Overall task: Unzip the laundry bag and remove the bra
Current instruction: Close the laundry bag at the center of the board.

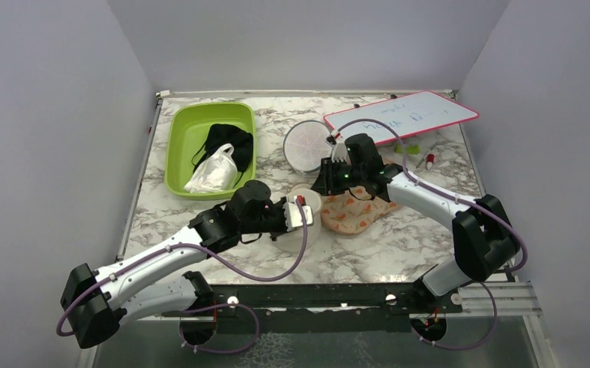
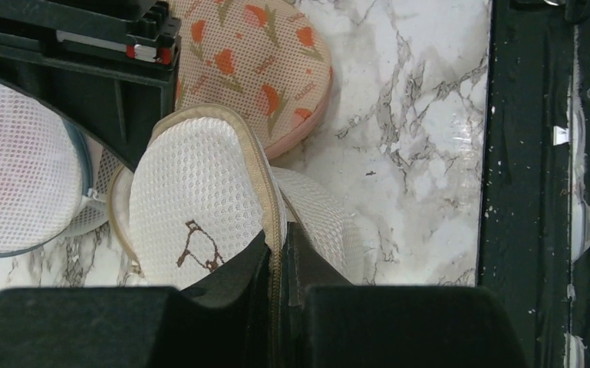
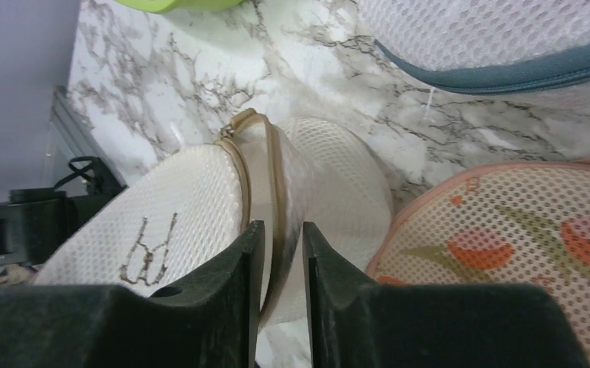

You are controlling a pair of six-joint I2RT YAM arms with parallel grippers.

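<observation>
**Item: laundry bag** (image 1: 312,201). Round white mesh drum with a cream face, a brown bra drawing (image 2: 199,247) and a tan rim (image 3: 272,153).
- Location: near the table's centre, a little toward 6 o'clock, between the two arms.
- Attitude: tipped up on its edge, not lying flat, with the printed face turned partly upward. Its exact heading cannot be fixed. In the top view its visible outline runs roughly along the 12-to-6 line. The rim seam appears closed; contents not visible.

**Left gripper** (image 2: 278,234). Reaches in from 8 o'clock. Fingers are pinched tight on the tan rim, with the printed face on one side and the mesh wall on the other.

**Right gripper** (image 3: 281,230). Reaches in from 2 o'clock. Opening, with the rim still between the jaws but not clamped.

**Neighbours**
- Plain mesh pod (image 1: 307,146), blue-grey trim, at 12 o'clock of the bag.
- Orange floral pouch (image 1: 360,213), at 3 o'clock, just beside it.
- Green tub (image 1: 180,130), at 10 o'clock, holding a black garment (image 1: 226,142) and a crumpled white bag (image 1: 213,176).
- Whiteboard (image 1: 407,115), pink-edged, at 1 to 2 o'clock.

**Surface:** table (image 1: 399,245), white marble pattern with grey veins. A black rail (image 1: 314,295) runs along the 6 o'clock edge.

**Room:** plain pale grey walls (image 1: 46,115) on three sides.
</observation>
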